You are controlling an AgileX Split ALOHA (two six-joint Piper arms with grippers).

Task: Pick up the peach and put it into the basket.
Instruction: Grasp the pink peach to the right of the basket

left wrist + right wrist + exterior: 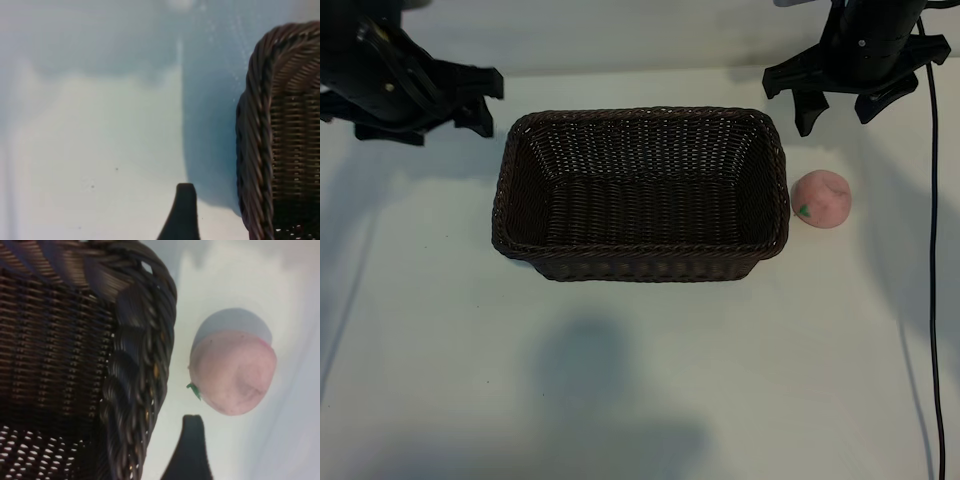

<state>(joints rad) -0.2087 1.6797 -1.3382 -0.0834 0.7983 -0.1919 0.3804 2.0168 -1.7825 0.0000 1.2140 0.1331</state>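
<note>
Peach (821, 199) on table beside basket (640, 255), right gripper (838, 113) above, jaws apart.

White counter (640, 400) carries two items. Dark brown wicker basket (640, 262) sits at centre frame, slightly above middle. Pink peach (821, 198) rests just beside its right end, on the counter.

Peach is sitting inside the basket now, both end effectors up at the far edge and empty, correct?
Not quite. The peach is not inside the basket; it lies on the table just outside the basket's right end, as the exterior view shows. The rest holds: the left end effector and right end effector are at the far edge, holding nothing.
</note>
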